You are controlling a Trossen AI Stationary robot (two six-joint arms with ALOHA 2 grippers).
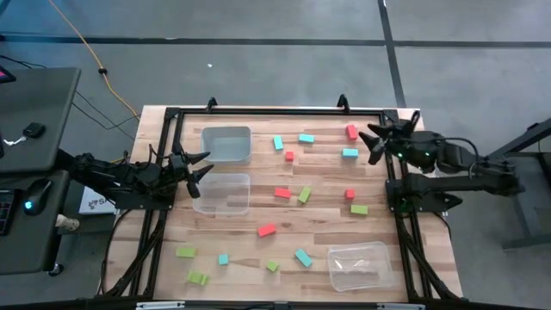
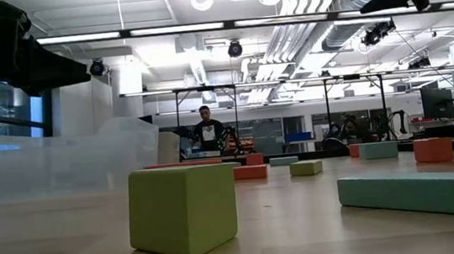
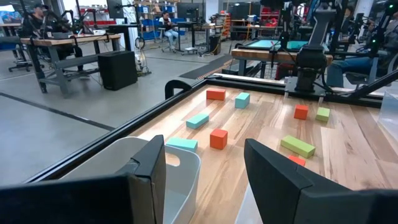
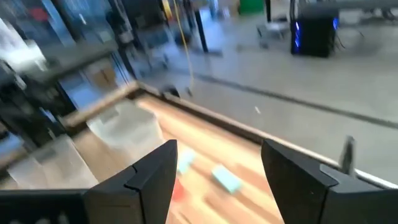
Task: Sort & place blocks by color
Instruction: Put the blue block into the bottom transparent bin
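Blocks (image 1: 306,195) in red, lime green and teal: small cubes and short bars, loose and scattered over the wooden table (image 1: 284,254), none inside a tub. Upper group, seen from above: teal pieces and red pieces, among them a red block (image 1: 351,131) near the right arm's side and a teal block (image 1: 349,152) just below it. Middle group: a red bar (image 1: 282,193) beside a green bar, with a red cube (image 1: 349,194) above a green block (image 1: 359,208) toward the right. Lower group: a red bar (image 1: 266,230), green pieces at lower left, teal pieces and a green cube (image 1: 272,266) near the bottom edge; the level camera has that green cube (image 2: 184,209) large in the foreground with a teal bar (image 2: 417,194) to its side. Tubs, three: an opaque grey one (image 1: 226,143) at upper left, a clear plastic one (image 1: 222,193) directly below it, another clear one (image 1: 358,265) at lower right. Left gripper (image 1: 200,167): at the table's left edge, between the two left tubs as seen from above, fingers (image 3: 149,174) parted, holding nothing. Right gripper (image 1: 376,141): at the upper right edge, close to the red and teal blocks there, fingers (image 4: 146,180) part open, holding nothing. Background: a person stands in the room beyond the table in the level view.
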